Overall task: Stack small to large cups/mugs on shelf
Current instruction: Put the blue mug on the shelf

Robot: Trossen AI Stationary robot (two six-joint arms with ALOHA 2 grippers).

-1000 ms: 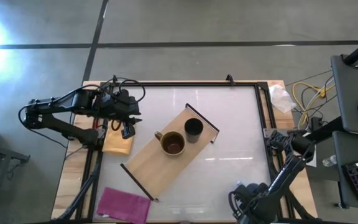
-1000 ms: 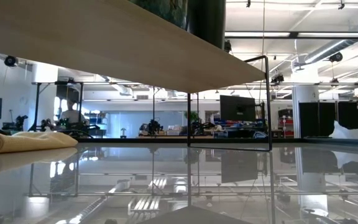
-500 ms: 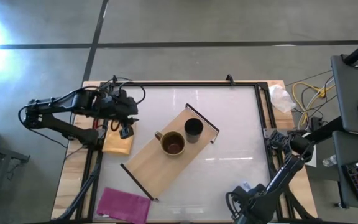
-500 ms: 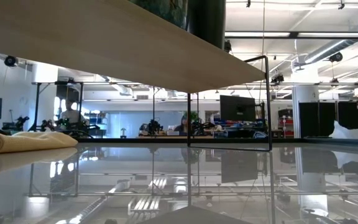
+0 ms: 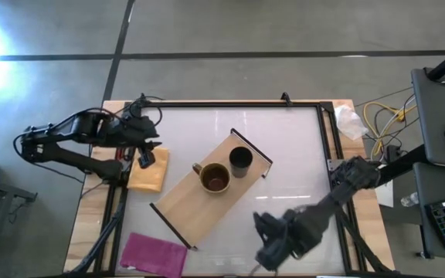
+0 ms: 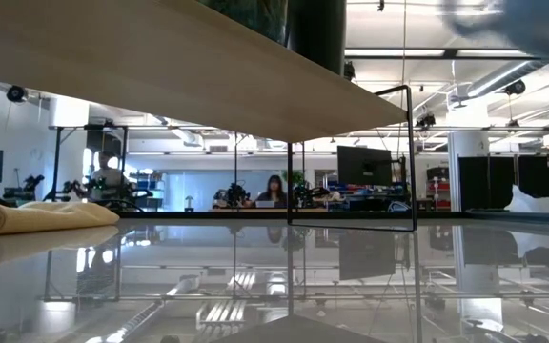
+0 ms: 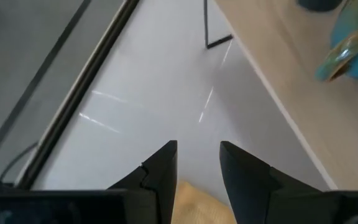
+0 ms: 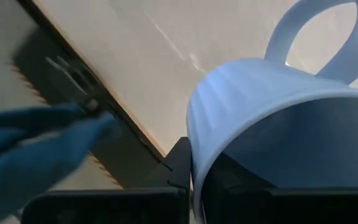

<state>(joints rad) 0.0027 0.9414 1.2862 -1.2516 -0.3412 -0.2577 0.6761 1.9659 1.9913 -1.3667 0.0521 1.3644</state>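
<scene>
The shelf [image 5: 211,188], a light-wood board with black end rails, lies slantwise mid-table. On it stand the mustard-brown mug [image 5: 215,179] and, beside it toward the far right, the black cup [image 5: 240,160]. The light blue-grey mug [image 8: 272,118] fills the right wrist view, with my right gripper [image 8: 194,168] shut on it. In the high view that gripper [image 5: 275,238] hangs blurred over the table near the shelf's near right side. My left gripper [image 7: 197,163] stands open above the orange cloth [image 5: 147,168] at the table's left, nothing between its fingers. My right gripper holds the blue-grey mug by its rim wall [image 8: 197,140], about a quarter turn round from the handle [image 8: 319,37]. One finger appears to be inside the mug and one outside. The mug is lifted clear of the table, its mouth turned toward the wrist camera.
A magenta cloth [image 5: 154,253] lies at the near left corner. A black frame [image 5: 327,123] runs round the white tabletop. A blurred blue shape [image 8: 42,146] shows in the right wrist view; what it is cannot be told. People sit far behind the table [image 6: 276,191].
My right arm has swung out from the table's near right corner toward the left and the shelf, moving fast and blurred. My left gripper has drawn back a little toward the table's left edge. The shelf, brown mug and black cup have stayed put.
</scene>
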